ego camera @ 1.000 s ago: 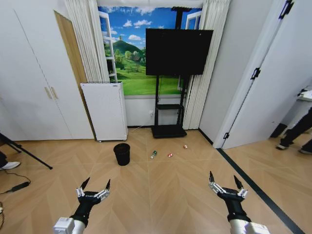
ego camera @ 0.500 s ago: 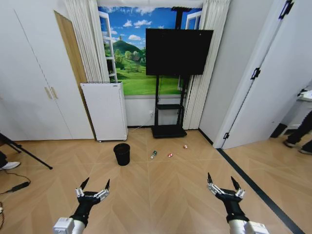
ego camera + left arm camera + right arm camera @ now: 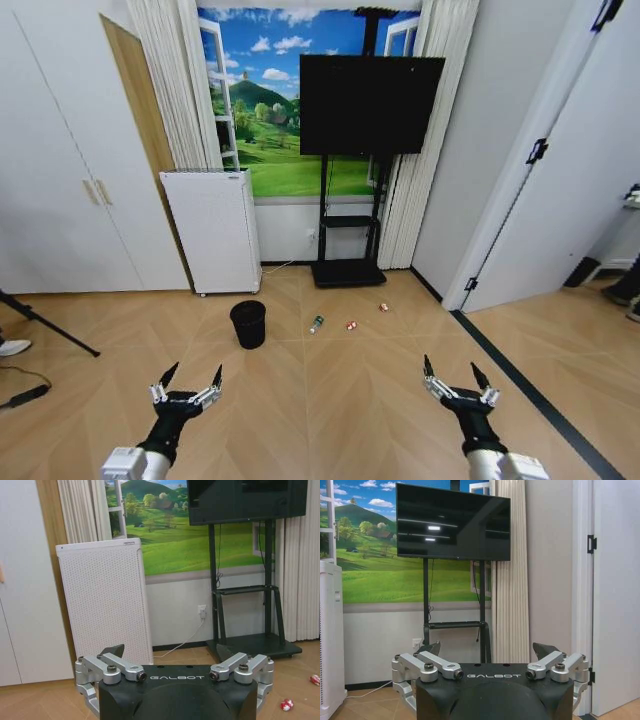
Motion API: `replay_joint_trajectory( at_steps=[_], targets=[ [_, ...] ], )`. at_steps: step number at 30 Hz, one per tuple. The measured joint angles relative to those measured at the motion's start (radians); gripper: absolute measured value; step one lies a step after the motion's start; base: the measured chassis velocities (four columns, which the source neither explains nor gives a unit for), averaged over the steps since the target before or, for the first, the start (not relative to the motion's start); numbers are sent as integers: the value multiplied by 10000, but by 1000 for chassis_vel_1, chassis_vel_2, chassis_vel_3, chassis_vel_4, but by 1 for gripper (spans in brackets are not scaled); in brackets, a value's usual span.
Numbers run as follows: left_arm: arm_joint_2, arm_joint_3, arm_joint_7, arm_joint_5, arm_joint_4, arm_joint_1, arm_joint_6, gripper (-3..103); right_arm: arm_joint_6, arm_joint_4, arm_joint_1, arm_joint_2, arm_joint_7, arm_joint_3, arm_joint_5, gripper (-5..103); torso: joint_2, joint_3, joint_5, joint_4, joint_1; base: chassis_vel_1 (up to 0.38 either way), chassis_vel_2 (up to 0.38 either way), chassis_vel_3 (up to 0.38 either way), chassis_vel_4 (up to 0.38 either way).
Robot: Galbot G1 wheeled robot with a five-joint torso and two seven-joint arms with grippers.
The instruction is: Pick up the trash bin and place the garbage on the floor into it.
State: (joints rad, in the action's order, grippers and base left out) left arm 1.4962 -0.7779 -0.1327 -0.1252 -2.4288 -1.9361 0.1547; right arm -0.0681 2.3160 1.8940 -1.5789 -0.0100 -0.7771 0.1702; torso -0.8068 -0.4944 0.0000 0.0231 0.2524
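Observation:
The trash bin (image 3: 248, 323), a small black mesh basket, stands upright on the wood floor ahead of me. The garbage lies to its right: a clear bottle with a green label (image 3: 316, 323) and two red-and-white pieces (image 3: 351, 324) (image 3: 383, 307). Both pieces (image 3: 286, 704) (image 3: 315, 679) also appear in the left wrist view. My left gripper (image 3: 190, 376) (image 3: 170, 652) hangs open and empty low on the left, well short of the bin. On the right, my right gripper (image 3: 450, 370) (image 3: 490, 650) is open and empty too.
A white perforated appliance (image 3: 213, 230) stands against the wall behind the bin. A black TV on a wheeled stand (image 3: 365, 105) is behind the litter. A tripod leg (image 3: 45, 325) and a cable (image 3: 20, 398) lie at the left. A dark floor strip (image 3: 520, 375) runs along the right.
The whole head view has shifted slightly, so the camera has moved; the wall and bin look a little nearer. Both grippers keep the same open pose.

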Motion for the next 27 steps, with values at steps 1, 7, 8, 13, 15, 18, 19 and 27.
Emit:
replay_joint_trajectory(
  at_steps=[1,7,8,13,15,18,19,27],
  targets=[
    [0,0,0,0,0,0,0,100,0,0,0,0,0,0,0,100,0,0,0,0,0,-240,255,254,-257],
    [25,-42,6,-14,-5,-4,-9,100,-85,-52,-40,-16,-4,9,3,100,2,0,3,-2,2,-284,296,283,-308],
    [25,-42,6,-14,-5,-4,-9,100,-85,-52,-40,-16,-4,9,3,100,2,0,3,-2,2,-305,306,298,-326],
    [210,33,10,116,-112,-65,-9,100,-162,-126,-118,23,-19,32,63,100,1,0,1,2,2,-355,360,360,-359],
    [245,65,2,220,-121,-173,-38,100,-163,-186,-181,-3,-18,57,82,100,3,-3,-3,2,5,-358,371,380,-378],
    [229,40,-1,241,-122,-214,-64,100,-169,-223,-209,-46,-16,93,93,100,3,-1,1,1,3,-364,355,371,-383],
    [202,5,-1,238,-122,-218,-66,100,-177,-240,-220,-72,-12,120,102,100,6,-5,6,-2,11,-305,347,297,-268],
    [208,2,-1,248,-60,-201,-73,100,-241,-301,-237,-51,-9,91,145,100,0,2,0,0,-3,-209,220,202,-205]
  ],
)
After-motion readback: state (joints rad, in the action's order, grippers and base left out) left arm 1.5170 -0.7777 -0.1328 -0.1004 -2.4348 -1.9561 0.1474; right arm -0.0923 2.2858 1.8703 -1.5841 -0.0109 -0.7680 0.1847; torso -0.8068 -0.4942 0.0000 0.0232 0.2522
